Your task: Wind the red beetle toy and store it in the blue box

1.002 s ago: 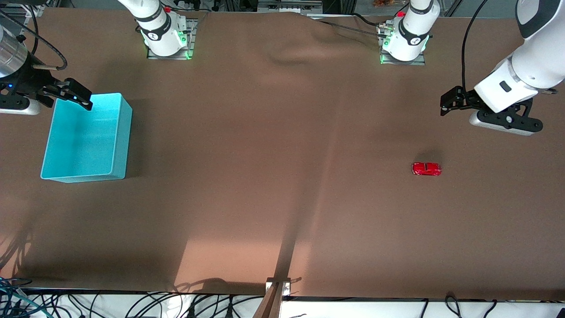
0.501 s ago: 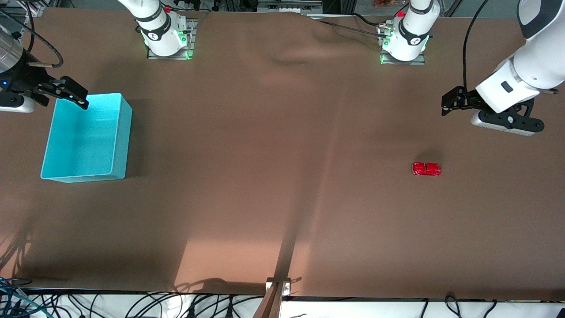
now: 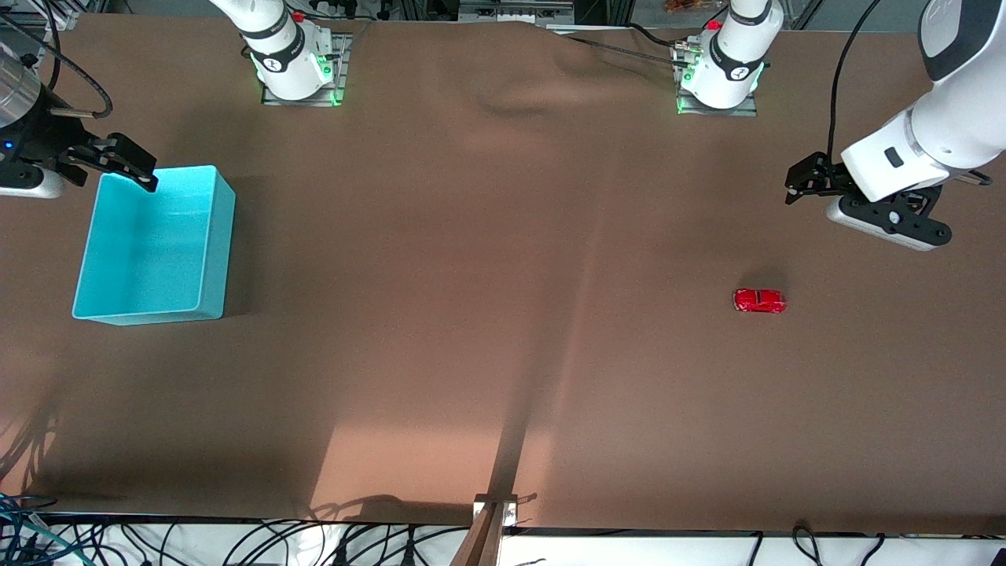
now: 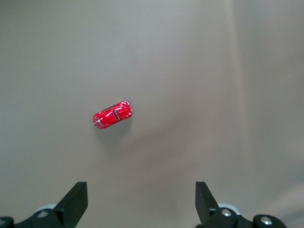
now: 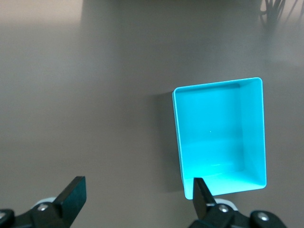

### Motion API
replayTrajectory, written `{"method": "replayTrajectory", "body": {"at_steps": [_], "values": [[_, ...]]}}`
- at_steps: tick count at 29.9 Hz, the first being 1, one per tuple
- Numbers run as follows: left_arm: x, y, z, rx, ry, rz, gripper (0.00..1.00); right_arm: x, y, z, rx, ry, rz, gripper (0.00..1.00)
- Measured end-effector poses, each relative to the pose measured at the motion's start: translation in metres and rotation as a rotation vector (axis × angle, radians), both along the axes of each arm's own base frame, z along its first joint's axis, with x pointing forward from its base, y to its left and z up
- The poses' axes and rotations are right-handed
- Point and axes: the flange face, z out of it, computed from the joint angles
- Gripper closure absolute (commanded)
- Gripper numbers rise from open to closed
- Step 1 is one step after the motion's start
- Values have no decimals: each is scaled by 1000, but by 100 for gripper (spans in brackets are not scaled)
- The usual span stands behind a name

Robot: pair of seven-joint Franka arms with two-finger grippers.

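Nothing is done yet: the red beetle toy (image 3: 759,300) sits untouched at middle right of the tabletop (image 3: 487,314), the blue box (image 3: 154,245) at the frame's left edge is empty, and the left tool (image 3: 800,182) and right tool (image 3: 130,163) both hang released in the air.

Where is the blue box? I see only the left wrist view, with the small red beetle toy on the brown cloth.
Observer: The blue box stands at the right arm's end of the table, away from the red beetle toy.
Operator: Is something inside the box?
Observer: No, the right wrist view shows only its bare turquoise floor.
Operator: Where is the right gripper?
Observer: The right gripper is open, over the box's corner farthest from the front camera.
Operator: And my left gripper, is it above the toy?
Observer: Not quite. The left gripper is open in the air, over bare cloth between the toy and the left arm's base.
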Motion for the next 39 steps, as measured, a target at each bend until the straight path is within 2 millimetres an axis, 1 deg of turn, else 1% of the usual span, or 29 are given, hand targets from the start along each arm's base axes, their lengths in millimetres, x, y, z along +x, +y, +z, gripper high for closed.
{"method": "replayTrajectory", "body": {"at_steps": [4,7,10,14,17,25,28,32,39], "values": [[-3,3,-20,-16,15,-111,0,0,0,0,0,-1,0,0],[-3,6,-41,-28,-12,-198,0,0,0,0,0,-2,0,0],[-7,13,-70,-36,-41,-272,0,1,0,0,0,-2,0,0],[-16,31,-109,-48,-55,-374,0,1,2,0,0,-4,3,0],[-22,39,-131,-56,-67,-466,0,2,4,0,1,-10,7,0],[-32,43,-172,-58,-86,-709,0,3,9,-1,1,-16,18,0],[-31,46,-190,-30,-73,-795,0,3,11,-1,1,-18,20,0],[-24,48,-215,12,-61,-884,0,4,11,-1,1,-18,20,0],[-14,50,-260,42,-69,-960,0,4,11,-1,1,-19,20,0]]}}
